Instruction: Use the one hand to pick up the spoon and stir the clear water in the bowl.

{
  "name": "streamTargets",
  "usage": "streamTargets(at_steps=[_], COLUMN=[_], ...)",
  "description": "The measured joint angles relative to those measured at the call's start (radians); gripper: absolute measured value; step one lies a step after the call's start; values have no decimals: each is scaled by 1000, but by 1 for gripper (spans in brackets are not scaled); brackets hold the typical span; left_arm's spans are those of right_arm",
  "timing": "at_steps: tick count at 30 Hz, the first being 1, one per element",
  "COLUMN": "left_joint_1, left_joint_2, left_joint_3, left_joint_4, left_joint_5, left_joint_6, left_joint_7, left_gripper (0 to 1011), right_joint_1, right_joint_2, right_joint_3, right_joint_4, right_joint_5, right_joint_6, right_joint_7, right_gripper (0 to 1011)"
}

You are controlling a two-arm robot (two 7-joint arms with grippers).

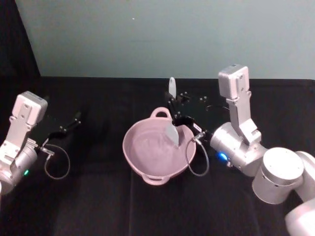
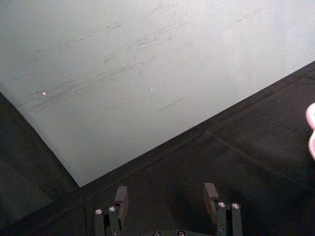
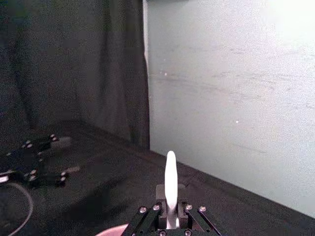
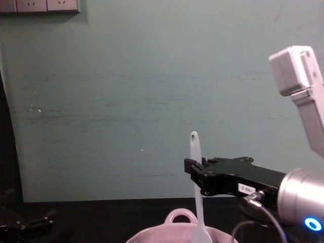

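My right tool (image 1: 172, 109), a black two-finger one on a silver and white arm, is closed tight on the long thin white plastic spoon (image 1: 173, 132). It pinches the spoon partway up the handle. The spoon stands almost straight up. The handle's top, with its little hole, sticks up above the right tool. The scoop end hangs down below it.

Right under the right tool sits the pale pink bowl (image 1: 147, 147) with a wavy rim and a small loop handle. The scoop end is down inside the rim of the bowl. I cannot tell if it touches the water.

In the chest view the right tool (image 4: 190, 167) reaches in from the right. The spoon (image 4: 194, 147) rises in front of the pale green wall (image 4: 126, 101), and the bowl (image 4: 180, 216) shows just below. In my right wrist view the spoon (image 3: 170, 179) pokes up between the tips of the right tool (image 3: 170, 216).

My left tool (image 1: 74, 120) rests far off to the left of the right tool, low over the black cloth table (image 1: 98, 196). It is well apart from the bowl. In my left wrist view the left tool (image 2: 166, 194) has its fingers (image 2: 121, 195) spread wide, with nothing between them.
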Motion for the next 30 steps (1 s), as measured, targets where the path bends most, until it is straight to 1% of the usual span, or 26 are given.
streamTargets(at_steps=[4,5,7,11,16,20,21,23,27,28,30], left_joint_1=[0,0,0,0,0,0,0,0,0,0,0], left_joint_2=[0,0,0,0,0,0,0,0,0,0,0], left_joint_3=[0,0,0,0,0,0,0,0,0,0,0], left_joint_4=[0,0,0,0,0,0,0,0,0,0,0], left_joint_5=[0,0,0,0,0,0,0,0,0,0,0], left_joint_6=[0,0,0,0,0,0,0,0,0,0,0], left_joint_7=[0,0,0,0,0,0,0,0,0,0,0], left_gripper=[1011,1011,1011,1011,1011,1011,1011,1011,1011,1011,1011], right_joint_1=[-24,-34,-42,-64,-63,-43,-31,-19,17,17,40], right_joint_2=[22,29,34,42,33,8,-4,-15,-48,-48,-67], right_joint_3=[10,12,12,-1,-28,-51,-60,-67,-77,-77,-77], right_joint_4=[-44,-63,-79,-119,-127,-97,-78,-58,5,5,46], right_joint_5=[23,37,50,93,118,127,127,125,111,111,95], right_joint_6=[42,62,77,115,138,142,137,130,94,94,64], right_joint_7=[28,40,50,76,83,75,68,60,39,39,23], right_gripper=[127,127,127,127,127,127,127,127,127,127,127])
